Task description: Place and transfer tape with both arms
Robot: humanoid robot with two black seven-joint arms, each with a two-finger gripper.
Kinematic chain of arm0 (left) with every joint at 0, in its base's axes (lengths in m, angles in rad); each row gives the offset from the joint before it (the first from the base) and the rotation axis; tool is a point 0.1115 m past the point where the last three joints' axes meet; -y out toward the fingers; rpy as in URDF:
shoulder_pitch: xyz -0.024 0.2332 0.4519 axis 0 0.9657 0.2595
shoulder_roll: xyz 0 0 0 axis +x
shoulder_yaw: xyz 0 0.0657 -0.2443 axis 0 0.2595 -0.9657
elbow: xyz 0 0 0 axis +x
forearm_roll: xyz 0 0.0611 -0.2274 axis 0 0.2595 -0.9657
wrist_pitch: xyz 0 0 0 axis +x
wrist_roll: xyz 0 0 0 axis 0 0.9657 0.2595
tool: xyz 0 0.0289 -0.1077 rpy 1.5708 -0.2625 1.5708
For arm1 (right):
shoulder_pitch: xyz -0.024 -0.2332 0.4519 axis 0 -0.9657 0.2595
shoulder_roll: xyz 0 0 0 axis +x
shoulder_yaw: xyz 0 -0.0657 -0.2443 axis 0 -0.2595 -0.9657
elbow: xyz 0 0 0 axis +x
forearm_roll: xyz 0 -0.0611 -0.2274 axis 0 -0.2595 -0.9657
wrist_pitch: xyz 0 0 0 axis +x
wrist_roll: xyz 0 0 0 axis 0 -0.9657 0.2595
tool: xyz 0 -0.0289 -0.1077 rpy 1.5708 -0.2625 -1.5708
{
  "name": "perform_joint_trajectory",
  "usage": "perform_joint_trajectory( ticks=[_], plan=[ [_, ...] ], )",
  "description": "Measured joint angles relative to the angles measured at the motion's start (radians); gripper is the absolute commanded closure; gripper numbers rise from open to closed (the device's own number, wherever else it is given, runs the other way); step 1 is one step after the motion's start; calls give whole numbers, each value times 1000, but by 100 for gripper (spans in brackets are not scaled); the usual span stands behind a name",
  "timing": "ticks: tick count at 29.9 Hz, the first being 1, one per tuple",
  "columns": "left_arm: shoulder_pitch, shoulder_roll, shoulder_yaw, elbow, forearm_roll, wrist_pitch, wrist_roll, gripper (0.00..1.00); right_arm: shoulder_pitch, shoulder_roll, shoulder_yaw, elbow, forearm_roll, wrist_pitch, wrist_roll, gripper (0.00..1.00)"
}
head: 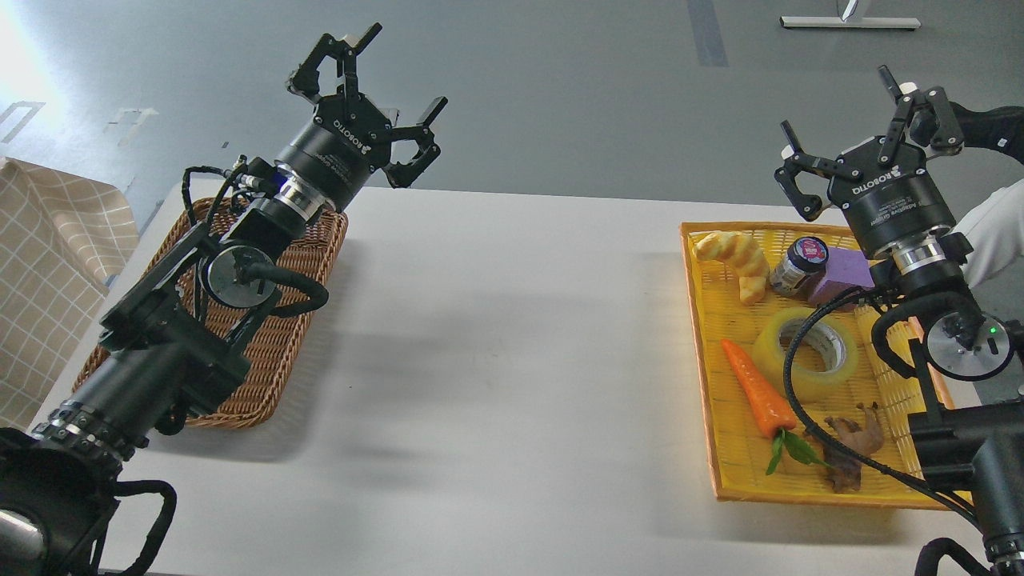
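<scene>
Lower edge of frame: thick black arm segments enter at both corners, cables looping.

Lower right: shallow yellow woven plastic tray [712, 448] on the white table [496, 360]. Contents, near to far: brown dried-root-like piece [852, 444], identity unclear; orange plastic carrot with green leaves [756, 388]; wide roll of translucent yellowish packing tape [800, 352], lying flat mid-tray, pale core ring upward, carrot just beside it on its left, a black cable from the right arm crossing over it; purple block [840, 276]; small dark jar with red-patterned lid [796, 268]; pale bread-like croissant [732, 256] at the far left corner.

Centre left: brown wicker basket [272, 352], largely covered by the left arm; contents not visible.

Upper left: left gripper [364, 88], fingers spread, holding nothing, raised past the basket's far rim.

Upper right: right gripper [868, 128], fingers spread, holding nothing, raised beyond the tray's far edge, well apart from the tape.

Risk, judged: tape not yet grasped. Descending fingers may nudge carrot or jar, since neighbours crowd the roll; the draped cable may snag or drag the roll; a flat roll offers little purchase and could slip.
</scene>
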Motion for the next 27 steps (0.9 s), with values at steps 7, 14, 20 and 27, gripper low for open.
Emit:
perform_joint_trajectory(
  ticks=[7,14,20,27],
  plan=[
    [0,0,0,0,1,0,1,2,-1,-1,0,0,0,0,-1,0],
    [0,1,0,0,0,0,1,2,-1,0,-1,0,1,0,-1,0],
    [0,1,-9,0,0,0,-8,2,0,0,-2,0,-1,0,-1,0],
    [0,-2,-11,0,1,0,-21,2,1,-15,-2,12,1,0,-1,0]
  ],
)
